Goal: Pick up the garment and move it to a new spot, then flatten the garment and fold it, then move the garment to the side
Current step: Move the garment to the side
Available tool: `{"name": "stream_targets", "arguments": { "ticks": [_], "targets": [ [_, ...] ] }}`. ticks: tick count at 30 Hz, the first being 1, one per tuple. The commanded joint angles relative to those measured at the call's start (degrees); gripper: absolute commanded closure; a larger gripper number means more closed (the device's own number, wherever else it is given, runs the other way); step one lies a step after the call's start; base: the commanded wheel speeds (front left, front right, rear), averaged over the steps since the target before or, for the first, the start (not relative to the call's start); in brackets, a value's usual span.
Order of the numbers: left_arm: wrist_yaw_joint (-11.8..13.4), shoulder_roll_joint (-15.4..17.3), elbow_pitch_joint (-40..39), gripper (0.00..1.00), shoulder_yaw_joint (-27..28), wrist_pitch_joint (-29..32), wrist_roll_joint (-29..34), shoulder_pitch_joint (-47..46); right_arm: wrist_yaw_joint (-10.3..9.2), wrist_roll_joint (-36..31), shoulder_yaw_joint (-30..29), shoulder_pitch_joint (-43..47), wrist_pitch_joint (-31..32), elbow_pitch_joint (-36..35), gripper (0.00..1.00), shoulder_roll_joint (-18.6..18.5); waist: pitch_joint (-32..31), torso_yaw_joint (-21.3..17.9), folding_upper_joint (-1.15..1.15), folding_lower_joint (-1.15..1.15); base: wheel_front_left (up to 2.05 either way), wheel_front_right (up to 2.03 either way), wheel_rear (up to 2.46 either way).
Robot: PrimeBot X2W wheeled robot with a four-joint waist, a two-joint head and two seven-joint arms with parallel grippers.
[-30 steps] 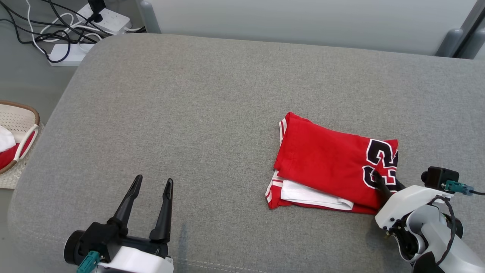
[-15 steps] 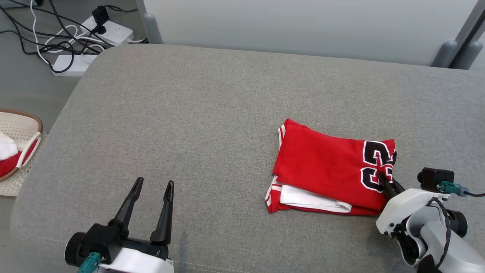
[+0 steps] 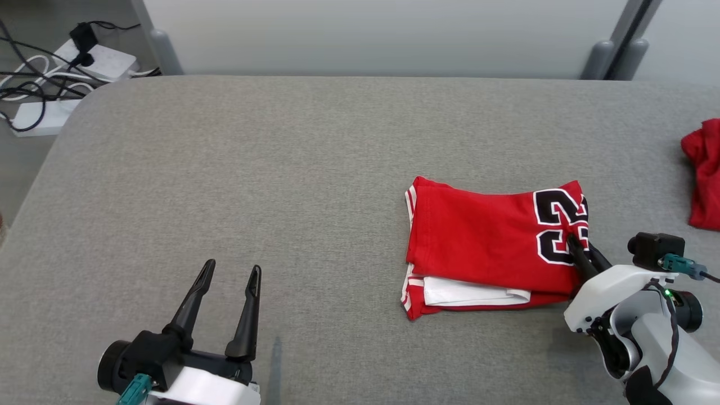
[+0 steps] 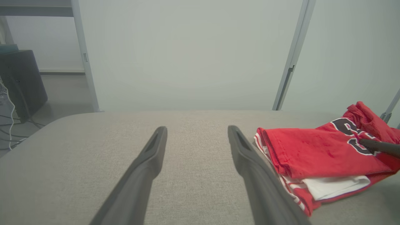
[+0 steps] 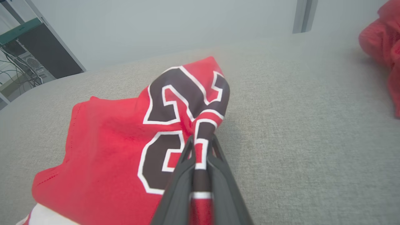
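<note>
Right wrist view: right gripper is clamped on the garment, pinching a raised fold of fabric at the black, white-outlined number print. The garment is a red jersey folded into a rough rectangle, with red-and-white striped trim and a white layer poking out along the robot-side edge. It lies on the grey cushion, right of centre in head view. Well apart, left gripper is spread wide and empty. Another red cloth sits at the cushion's right edge.
</note>
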Motion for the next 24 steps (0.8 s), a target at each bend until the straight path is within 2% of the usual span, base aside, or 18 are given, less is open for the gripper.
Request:
{"name": "stream_targets", "arguments": {
  "ticks": [1, 10, 24],
  "targets": [
    [-0.2, 0.2, -1.6, 0.00, 1.6, -0.5, 0.6, -2.1, 0.08, -0.6, 0.4, -1.1, -1.2, -1.5, 1.00, -0.2, 0.4, -1.9, 0.00, 0.00, 0.00, 0.00, 0.00],
    [-0.7, 0.2, -2.0, 0.00, 1.9, -0.5, 1.9, -3.1, 0.08, -4.9, -3.3, 1.1, -1.3, -4.9, 1.00, 2.0, 1.3, -10.5, 0.00, 0.00, 0.00, 0.00, 0.00],
    [-1.2, 0.4, -2.9, 0.00, 1.9, -0.5, 2.8, -4.0, 0.08, -8.0, -6.2, 2.2, -1.3, -7.7, 1.00, 4.5, 3.1, -19.1, 0.00, 0.00, 0.00, 0.00, 0.00]
  ]
}}
